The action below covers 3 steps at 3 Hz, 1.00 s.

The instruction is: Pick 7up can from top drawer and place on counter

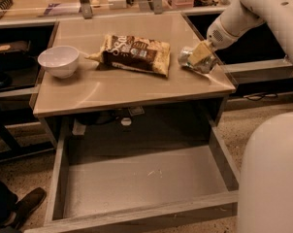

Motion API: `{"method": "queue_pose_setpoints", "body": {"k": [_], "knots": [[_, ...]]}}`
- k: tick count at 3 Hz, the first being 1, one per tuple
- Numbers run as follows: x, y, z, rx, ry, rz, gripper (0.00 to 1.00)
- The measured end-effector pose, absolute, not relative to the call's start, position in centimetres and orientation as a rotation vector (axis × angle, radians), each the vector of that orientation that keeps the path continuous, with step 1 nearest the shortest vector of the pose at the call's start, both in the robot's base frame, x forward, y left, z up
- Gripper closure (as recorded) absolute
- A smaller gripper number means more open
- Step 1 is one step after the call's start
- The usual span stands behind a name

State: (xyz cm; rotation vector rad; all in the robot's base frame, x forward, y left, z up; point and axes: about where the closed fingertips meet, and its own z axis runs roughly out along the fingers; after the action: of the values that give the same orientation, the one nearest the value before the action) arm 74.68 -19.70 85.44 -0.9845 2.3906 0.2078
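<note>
The 7up can (191, 59) is a small silvery can lying on its side at the right end of the beige counter (127, 89), just right of the chip bag. My gripper (201, 56) reaches in from the upper right on the white arm, and its cream fingers sit around the can. The can rests on or just above the counter surface. The top drawer (141, 181) is pulled out below the counter, wide, grey and empty inside.
A brown-and-cream chip bag (134, 54) lies at the counter's middle. A white bowl (59, 60) stands at its left end. Dark side shelves flank the counter. The robot's white body (272, 174) fills the lower right. A shoe (20, 208) is at the lower left.
</note>
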Motion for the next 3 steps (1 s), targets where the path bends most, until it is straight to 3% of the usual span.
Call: {"method": "queue_pose_setpoints", "body": {"k": [3], "knots": [[74.68,-19.70,85.43,-0.985,2.391,0.208,0.34]]}}
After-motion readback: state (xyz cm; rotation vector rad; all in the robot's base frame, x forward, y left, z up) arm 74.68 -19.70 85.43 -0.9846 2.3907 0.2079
